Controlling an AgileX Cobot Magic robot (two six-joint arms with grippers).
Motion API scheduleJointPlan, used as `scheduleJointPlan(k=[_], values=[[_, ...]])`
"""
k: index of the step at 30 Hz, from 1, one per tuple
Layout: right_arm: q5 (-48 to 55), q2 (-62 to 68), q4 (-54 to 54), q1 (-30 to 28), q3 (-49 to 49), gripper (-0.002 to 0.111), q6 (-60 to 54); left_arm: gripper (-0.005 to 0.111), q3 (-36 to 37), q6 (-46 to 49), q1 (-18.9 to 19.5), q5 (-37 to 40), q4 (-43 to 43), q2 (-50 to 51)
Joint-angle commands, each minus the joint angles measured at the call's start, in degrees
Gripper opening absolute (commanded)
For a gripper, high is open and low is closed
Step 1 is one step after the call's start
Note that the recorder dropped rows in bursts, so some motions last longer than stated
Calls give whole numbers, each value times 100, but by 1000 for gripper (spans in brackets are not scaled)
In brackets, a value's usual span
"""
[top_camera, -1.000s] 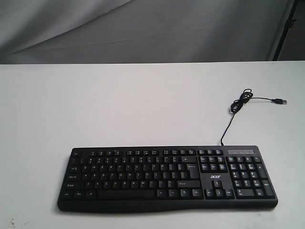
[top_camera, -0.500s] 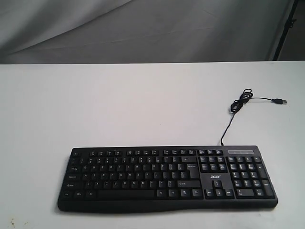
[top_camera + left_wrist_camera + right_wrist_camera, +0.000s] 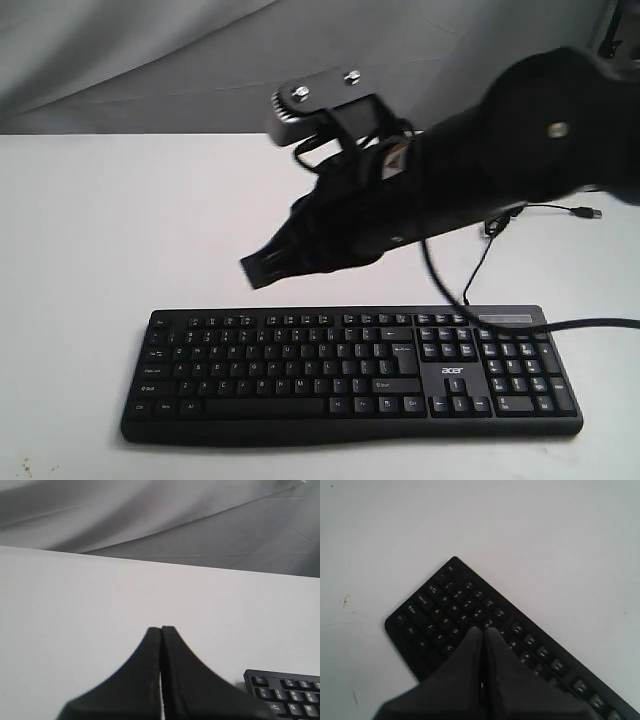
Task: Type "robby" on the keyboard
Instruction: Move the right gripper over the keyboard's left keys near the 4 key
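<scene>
The black keyboard [image 3: 350,375] lies flat near the front of the white table, numeric pad and white logo at its right end. My right gripper [image 3: 256,272] reaches in from the right and hangs shut above the keyboard's back left part, not touching it. In the right wrist view the shut right gripper [image 3: 483,629] points over the left-hand letter keys of the keyboard [image 3: 445,600]. My left gripper [image 3: 161,628] is shut and empty over bare table, with a corner of the keyboard [image 3: 285,690] beside it. The exterior view does not show the left gripper.
The keyboard's thin black cable [image 3: 475,270] runs back to a USB plug [image 3: 590,212] at the right, partly hidden by the right arm [image 3: 500,160]. A white table [image 3: 120,220] carries everything. Grey cloth [image 3: 150,60] hangs behind the table's far edge.
The right arm has swung into the exterior view from the right and now hangs over the keyboard. No arm showed there before. The keyboard has not moved.
</scene>
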Motion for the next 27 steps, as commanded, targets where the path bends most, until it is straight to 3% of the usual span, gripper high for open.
scheduleJointPlan(k=[1, 11, 27], values=[[-215, 677, 194, 295, -321, 0, -148, 0, 28, -26, -20, -14, -54, -23], [-795, 1413, 795, 539, -384, 0, -661, 0, 28, -26, -20, -14, -54, -23], [-1336, 2246, 820, 635, -397, 0, -817, 0, 28, -16, -20, -14, -54, -23]])
